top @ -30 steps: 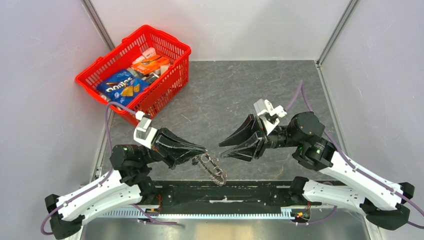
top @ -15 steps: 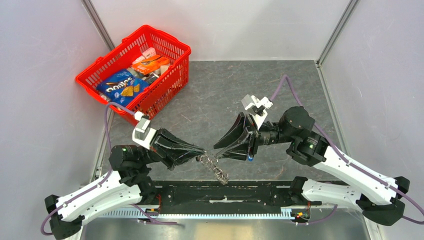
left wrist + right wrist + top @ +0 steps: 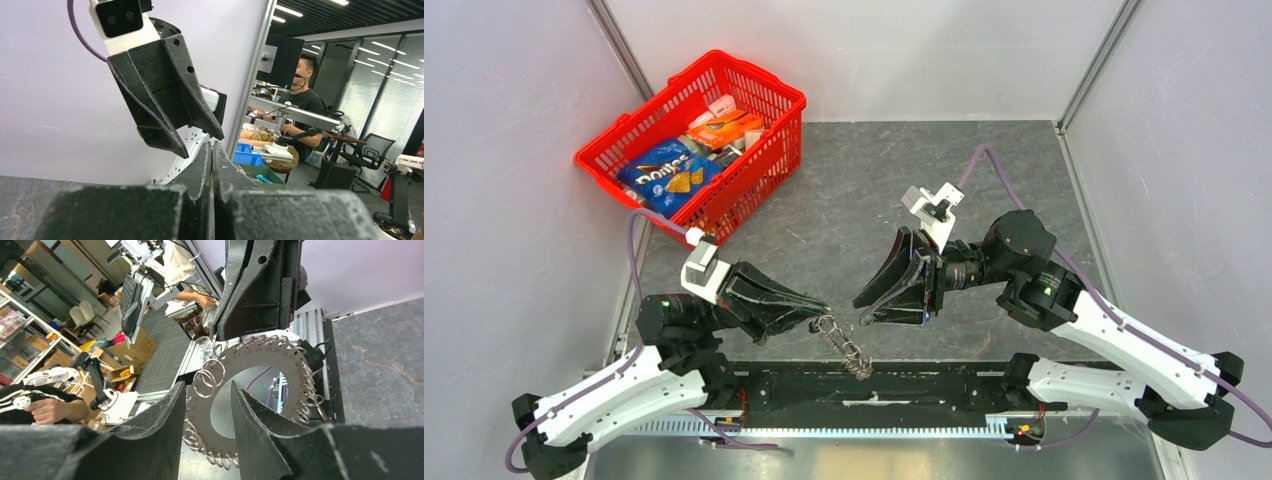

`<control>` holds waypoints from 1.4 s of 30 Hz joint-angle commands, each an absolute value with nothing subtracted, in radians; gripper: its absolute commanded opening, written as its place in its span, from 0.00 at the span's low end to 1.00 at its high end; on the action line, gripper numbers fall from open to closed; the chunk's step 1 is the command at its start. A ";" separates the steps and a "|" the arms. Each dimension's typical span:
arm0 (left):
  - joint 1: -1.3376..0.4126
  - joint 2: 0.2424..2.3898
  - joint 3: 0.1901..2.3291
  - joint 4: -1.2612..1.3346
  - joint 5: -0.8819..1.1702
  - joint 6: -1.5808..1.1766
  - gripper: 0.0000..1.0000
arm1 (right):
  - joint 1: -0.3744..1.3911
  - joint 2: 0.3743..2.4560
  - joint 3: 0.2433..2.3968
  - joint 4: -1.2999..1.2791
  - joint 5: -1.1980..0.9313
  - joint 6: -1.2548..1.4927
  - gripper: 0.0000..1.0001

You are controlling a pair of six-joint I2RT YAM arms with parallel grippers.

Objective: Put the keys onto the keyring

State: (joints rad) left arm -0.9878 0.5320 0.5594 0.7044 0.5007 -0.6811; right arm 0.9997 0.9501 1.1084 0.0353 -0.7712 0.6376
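My left gripper is shut on the edge of the silvery-grey wheel, which hangs below its tips over the table's near edge. In the right wrist view the wheel is a flat grey numbered ring with several small wire split rings round its rim, held by the left gripper above it. My right gripper is open and empty, its tips just right of the wheel and apart from it. The wheel shows between its fingers. In the left wrist view the fingers are pressed together, with the right gripper beyond. I cannot make out a blue-headed key.
A red basket with a Doritos bag and small boxes stands at the back left. The dark grey table mat ends at the black rail between the arm bases. Grey walls close both sides.
My right gripper has moved left and rolled, and its open tips now point at the wheel. My left gripper has shifted slightly left with the wheel.
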 commanded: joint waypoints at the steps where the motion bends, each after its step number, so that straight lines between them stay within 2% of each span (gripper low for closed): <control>1: -0.986 0.516 0.560 0.732 0.490 -0.674 0.02 | 1.003 0.954 1.124 0.046 -0.796 0.697 0.46; 23: -0.986 0.520 0.556 0.719 0.438 -0.660 0.02 | 1.003 0.973 1.062 0.124 -0.876 0.797 0.40; 35: -0.986 0.519 0.556 0.700 0.417 -0.647 0.02 | 1.003 0.955 1.062 0.113 -0.897 0.786 0.30; 42: -0.986 0.523 0.558 0.703 0.417 -0.653 0.02 | 1.003 0.955 1.072 0.119 -0.875 0.782 0.34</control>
State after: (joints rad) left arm -0.9878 0.5266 0.5495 0.6716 0.4461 -0.6800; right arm 0.9997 0.9684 1.0645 0.0750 -0.8749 0.7849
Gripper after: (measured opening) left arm 0.033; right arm 0.329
